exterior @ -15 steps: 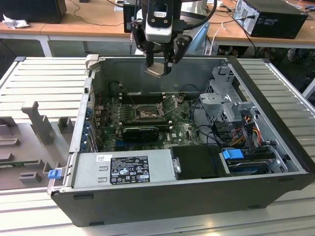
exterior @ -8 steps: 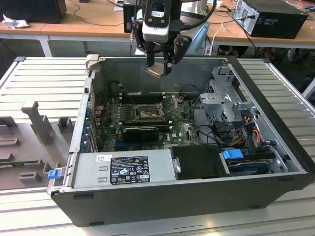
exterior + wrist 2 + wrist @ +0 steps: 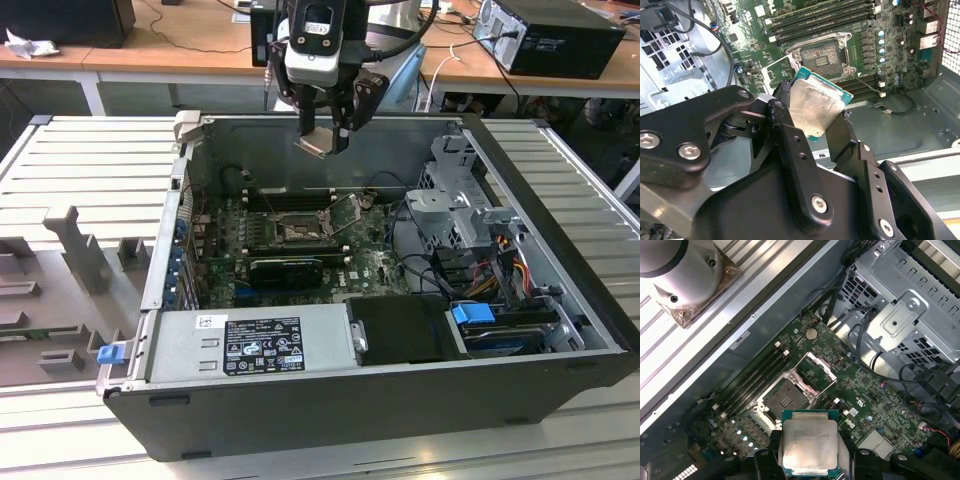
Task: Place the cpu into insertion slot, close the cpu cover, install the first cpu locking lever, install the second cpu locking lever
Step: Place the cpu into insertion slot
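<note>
So, we note computer case [image 3: 350,400] lying open on its side; we judge this turns motherboard [image 3: 375,265] upward for reach from above. Sharing case with board: power supply [image 3: 260,345], drive cage [image 3: 462,200], loose cables. On board, insertion slot [image 3: 297,231] bare, nothing seated in it. Beside it cpu cover [image 3: 345,210] swung up, we judge to leave opening free. Above case hangs gripper [image 3: 325,132], jaws clamped on opposite edges of cpu [image 3: 809,442], metal top toward first wrist camera. We place cpu in air, over board, well above insertion slot.
</note>
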`<state>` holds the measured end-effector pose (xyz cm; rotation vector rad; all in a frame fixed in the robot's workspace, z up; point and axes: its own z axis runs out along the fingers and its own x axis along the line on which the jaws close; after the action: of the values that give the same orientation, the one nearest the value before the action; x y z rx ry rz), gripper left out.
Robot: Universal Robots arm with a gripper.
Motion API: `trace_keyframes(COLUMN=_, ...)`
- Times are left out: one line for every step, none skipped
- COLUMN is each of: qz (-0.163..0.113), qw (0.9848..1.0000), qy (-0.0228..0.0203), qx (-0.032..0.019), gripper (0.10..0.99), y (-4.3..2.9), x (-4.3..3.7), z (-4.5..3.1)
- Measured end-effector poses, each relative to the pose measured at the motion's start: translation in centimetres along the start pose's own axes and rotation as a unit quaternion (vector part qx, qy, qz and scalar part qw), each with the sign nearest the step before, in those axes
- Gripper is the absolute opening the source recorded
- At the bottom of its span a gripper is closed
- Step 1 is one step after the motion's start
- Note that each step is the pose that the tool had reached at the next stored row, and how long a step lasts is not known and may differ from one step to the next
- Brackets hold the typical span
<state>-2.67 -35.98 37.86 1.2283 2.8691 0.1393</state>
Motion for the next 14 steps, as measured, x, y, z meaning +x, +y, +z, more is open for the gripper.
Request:
trace_keyframes(qz=0.006, qw=1.0, qy=-0.0005, qx=-0.0001, gripper=0.525, y=0.0, x=0.0, z=0.0)
trace_keyframes(qz=0.009, qw=1.0, qy=-0.0007, qx=-0.0002, gripper=0.525, y=0.0, x=0.0, z=0.0)
trace_keyframes(qz=0.012, qw=0.9999, qy=-0.0011, qx=-0.0002, gripper=0.525, y=0.0, x=0.0, z=0.0)
trace_keyframes(qz=0.016, qw=0.9999, qy=-0.0014, qx=-0.0003, gripper=0.525, y=0.0, x=0.0, z=0.0)
trace_keyframes(qz=0.018, qw=0.9998, qy=-0.0016, qx=-0.0003, gripper=0.525, y=0.0, x=0.0, z=0.0)
trace_keyframes(qz=0.024, qw=0.9997, qy=-0.0022, qx=-0.0004, gripper=0.525, y=0.0, x=0.0, z=0.0)
trace_keyframes(qz=0.029, qw=0.9996, qy=-0.0026, qx=-0.0005, gripper=0.525, y=0.0, x=0.0, z=0.0)
trace_keyframes(qz=0.032, qw=0.9995, qy=-0.0029, qx=-0.0006, gripper=0.525, y=0.0, x=0.0, z=0.0)
trace_keyframes(qz=0.035, qw=0.9994, qy=-0.0031, qx=-0.0006, gripper=0.525, y=0.0, x=0.0, z=0.0)
trace_keyframes(qz=0.039, qw=0.9992, qy=-0.0035, qx=-0.0007, gripper=0.525, y=0.0, x=0.0, z=0.0)
trace_keyframes(qz=0.042, qw=0.9991, qy=-0.0037, qx=-0.0008, gripper=0.525, y=0.0, x=0.0, z=0.0)
trace_keyframes(qz=0.044, qw=0.999, qy=-0.004, qx=-0.0008, gripper=0.525, y=0.0, x=0.0, z=0.0)
trace_keyframes(qz=0.048, qw=0.9988, qy=-0.0043, qx=-0.0009, gripper=0.525, y=0.0, x=0.0, z=0.0)
trace_keyframes(qz=0.051, qw=0.9987, qy=-0.0046, qx=-0.001, gripper=0.525, y=0.0, x=0.0, z=0.0)
